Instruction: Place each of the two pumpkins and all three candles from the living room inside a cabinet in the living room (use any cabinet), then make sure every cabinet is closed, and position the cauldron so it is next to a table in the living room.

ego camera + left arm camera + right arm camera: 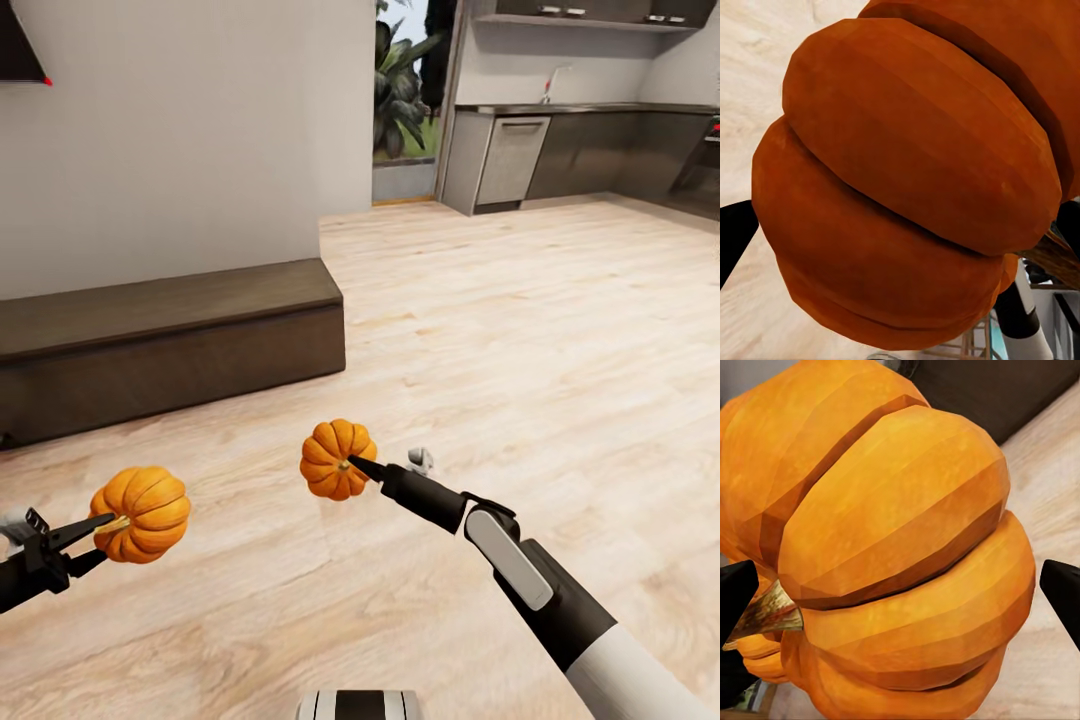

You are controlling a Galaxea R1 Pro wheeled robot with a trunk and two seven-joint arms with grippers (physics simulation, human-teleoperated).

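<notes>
Each arm carries a pumpkin above the plank floor. The left tool is spread wide around the body of the left pumpkin, which hangs between its tips; in the left wrist view that pumpkin sits right against the camera. The right tool is likewise spread wide around the body of the right pumpkin, and the right wrist view shows the fruit between the two dark fingers, with the stem beside one of them.

The cabinet lies well ahead of the left tool and ahead and across from the right one, against the wall. Its front looks shut; no drawer is open, so neither pumpkin has anywhere to go yet.

The main risk, as I judge it, is the grip itself. Both pumpkins appear held around the body between widely spread fingers, so a swing of the arm or a jolt from the base could twist one loose and send it rolling over the floor. A second snag: both tools are occupied, so opening a drawer means first setting one pumpkin down. Driving in close could also knock the hanging fruit against the cabinet top.
</notes>
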